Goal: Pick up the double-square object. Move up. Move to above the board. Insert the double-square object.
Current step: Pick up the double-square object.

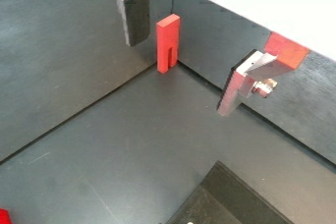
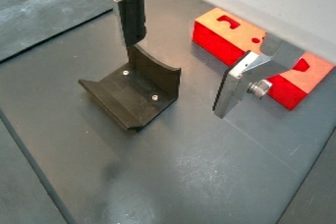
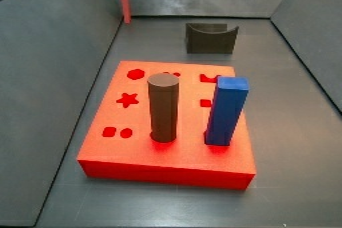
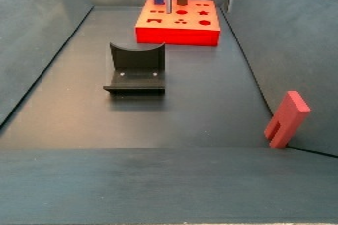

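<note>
The double-square object (image 1: 168,43) is a slim red bar standing on end against the wall near a corner of the bin; both side views show the bar (image 3: 126,4) (image 4: 288,118) there. My gripper (image 1: 180,76) hangs open above the floor, short of the bar, with nothing between its fingers (image 1: 132,20). The other wrist camera has the gripper (image 2: 178,79) over the dark fixture (image 2: 132,95). The red board (image 3: 134,147) (image 4: 179,34) (image 2: 223,33) lies flat at the opposite end. I can make out the gripper in only one of the side views.
A dark brown cylinder (image 3: 163,107) and a tall blue post (image 3: 227,110) stand in the board. The fixture (image 3: 209,37) (image 4: 134,68) sits on the floor between board and bar. Dark sloping walls (image 3: 60,62) close in the floor.
</note>
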